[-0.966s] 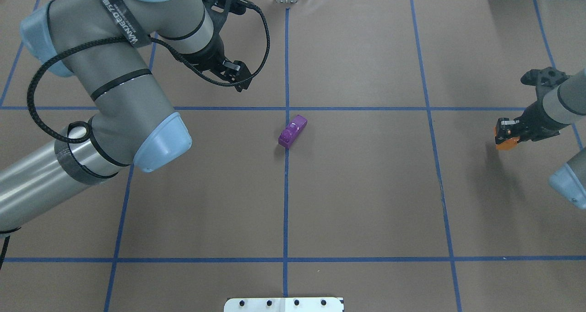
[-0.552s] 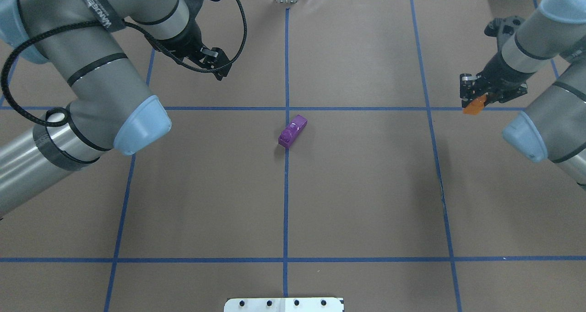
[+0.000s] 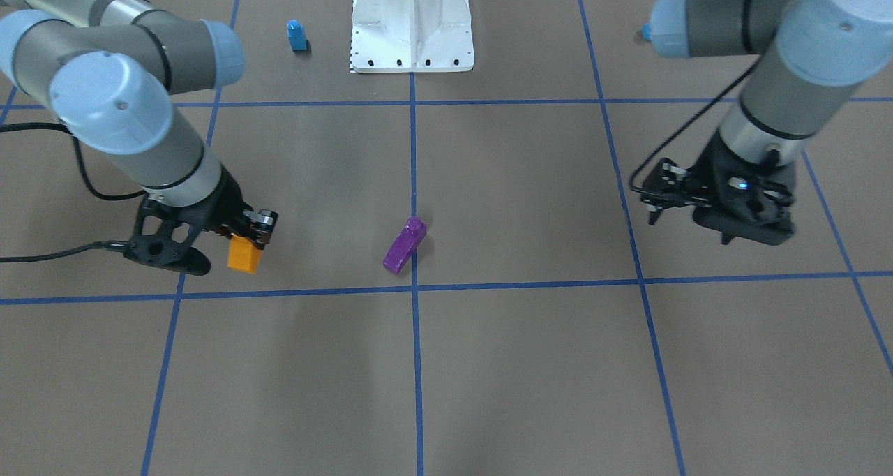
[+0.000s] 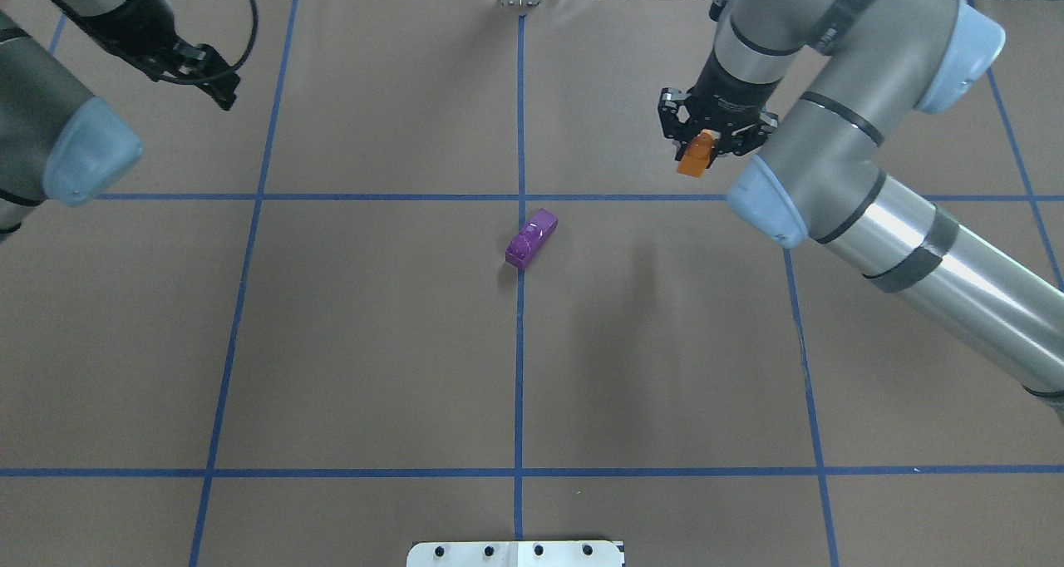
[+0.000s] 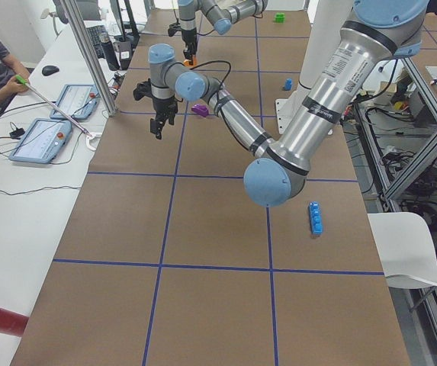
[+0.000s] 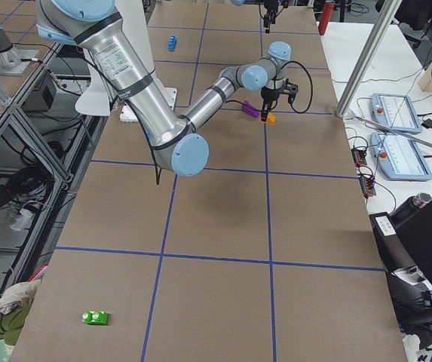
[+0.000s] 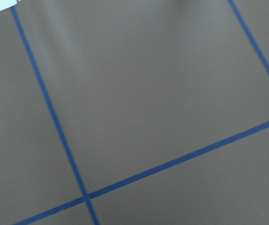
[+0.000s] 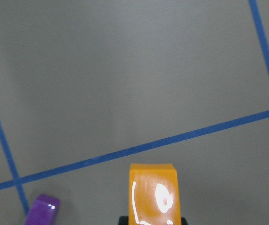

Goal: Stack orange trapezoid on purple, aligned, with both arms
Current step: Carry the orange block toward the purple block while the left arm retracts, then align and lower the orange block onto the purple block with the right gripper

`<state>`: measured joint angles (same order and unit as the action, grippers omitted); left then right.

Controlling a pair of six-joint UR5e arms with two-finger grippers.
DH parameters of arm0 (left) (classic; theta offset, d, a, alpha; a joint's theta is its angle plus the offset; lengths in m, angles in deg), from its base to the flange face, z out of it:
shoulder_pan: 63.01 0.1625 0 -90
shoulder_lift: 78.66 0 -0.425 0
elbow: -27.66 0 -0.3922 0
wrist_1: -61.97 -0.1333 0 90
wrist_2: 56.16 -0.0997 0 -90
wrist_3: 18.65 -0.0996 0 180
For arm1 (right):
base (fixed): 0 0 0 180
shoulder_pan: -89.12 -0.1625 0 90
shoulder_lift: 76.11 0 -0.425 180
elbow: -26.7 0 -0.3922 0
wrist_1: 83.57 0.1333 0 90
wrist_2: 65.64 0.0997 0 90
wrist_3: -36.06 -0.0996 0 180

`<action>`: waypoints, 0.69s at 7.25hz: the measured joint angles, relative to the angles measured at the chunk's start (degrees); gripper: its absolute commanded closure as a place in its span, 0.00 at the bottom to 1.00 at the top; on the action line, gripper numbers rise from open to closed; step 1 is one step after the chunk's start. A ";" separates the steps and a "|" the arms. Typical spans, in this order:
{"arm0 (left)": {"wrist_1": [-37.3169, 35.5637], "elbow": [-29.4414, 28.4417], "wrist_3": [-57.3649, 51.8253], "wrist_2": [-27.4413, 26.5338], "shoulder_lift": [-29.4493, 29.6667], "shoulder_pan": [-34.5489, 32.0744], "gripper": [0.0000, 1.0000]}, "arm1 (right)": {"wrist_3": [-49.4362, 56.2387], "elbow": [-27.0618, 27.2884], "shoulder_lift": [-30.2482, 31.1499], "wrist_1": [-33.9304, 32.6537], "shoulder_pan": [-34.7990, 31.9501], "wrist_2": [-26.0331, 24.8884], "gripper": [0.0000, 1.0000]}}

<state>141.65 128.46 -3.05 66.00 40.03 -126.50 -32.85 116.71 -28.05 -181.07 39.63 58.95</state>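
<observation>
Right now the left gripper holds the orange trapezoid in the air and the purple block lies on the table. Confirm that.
Wrong arm: the overhead view shows the right gripper holding the orange trapezoid in the air. The purple block does lie on the table.

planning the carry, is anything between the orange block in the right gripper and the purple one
Nothing visible does. The right gripper holds the orange trapezoid above the table; only its bare surface and blue tape lines lie between it and the purple block. The left gripper is far off on the other side.
</observation>
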 measured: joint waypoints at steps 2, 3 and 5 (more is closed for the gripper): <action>0.03 -0.37 -9.80 0.87 -7.37 -6.92 0.00 | -11.36 -5.60 -7.74 0.03 3.61 -0.91 1.00; 0.13 -0.46 -12.59 1.25 -9.86 -9.10 0.00 | -16.96 -6.70 -9.56 0.10 5.49 -2.72 1.00; 0.55 -0.78 -14.96 1.43 -12.61 -11.11 0.00 | -27.63 -9.75 -12.27 1.76 9.01 -6.80 1.00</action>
<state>142.21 127.68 -18.01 67.43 27.41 -137.61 -60.48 106.96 -40.32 -179.31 48.64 52.16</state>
